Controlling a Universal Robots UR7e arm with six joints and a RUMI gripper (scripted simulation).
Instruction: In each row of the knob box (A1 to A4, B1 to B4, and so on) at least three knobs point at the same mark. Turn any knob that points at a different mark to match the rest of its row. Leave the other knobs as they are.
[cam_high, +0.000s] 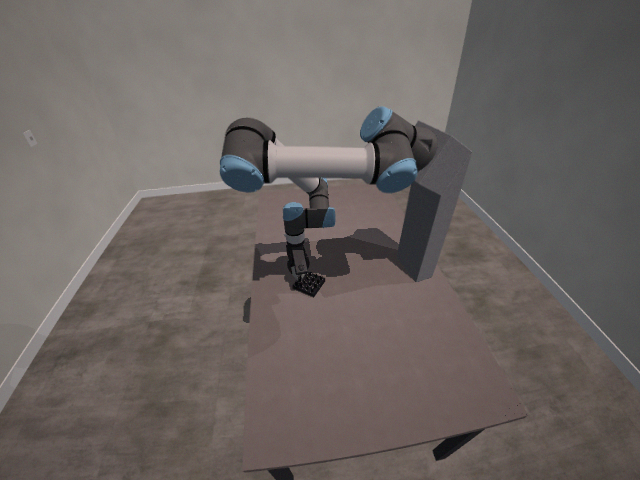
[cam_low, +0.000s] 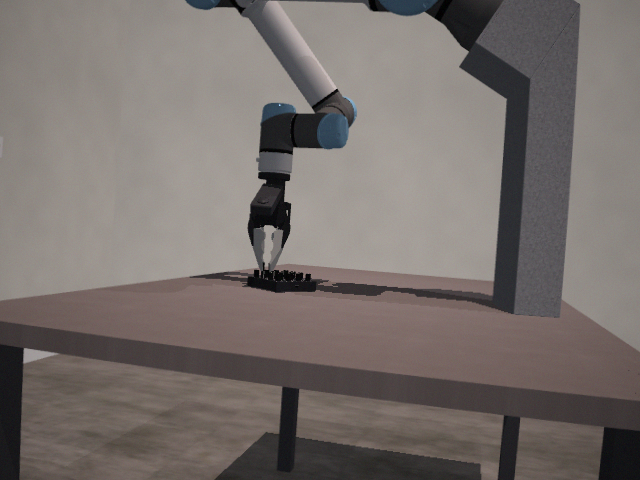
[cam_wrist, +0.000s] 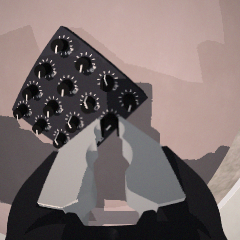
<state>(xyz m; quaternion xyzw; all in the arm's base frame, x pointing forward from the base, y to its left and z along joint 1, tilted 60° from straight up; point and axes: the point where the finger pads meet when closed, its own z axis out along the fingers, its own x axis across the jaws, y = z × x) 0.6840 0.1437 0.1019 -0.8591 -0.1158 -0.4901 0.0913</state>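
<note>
The black knob box lies on the brown table under the arm; it also shows in the exterior view. In the wrist view the box sits tilted, with several black knobs that carry white pointer lines and tick marks. My gripper points straight down at the box and is shut on one knob in the row of knobs nearest the wrist camera. In the top and exterior views the fingertips touch down at the left end of the box. The labels on the box are too small to read.
The grey pedestal that carries the arm stands on the table to the right of the box, and also shows in the exterior view. The table's left edge runs close to the box.
</note>
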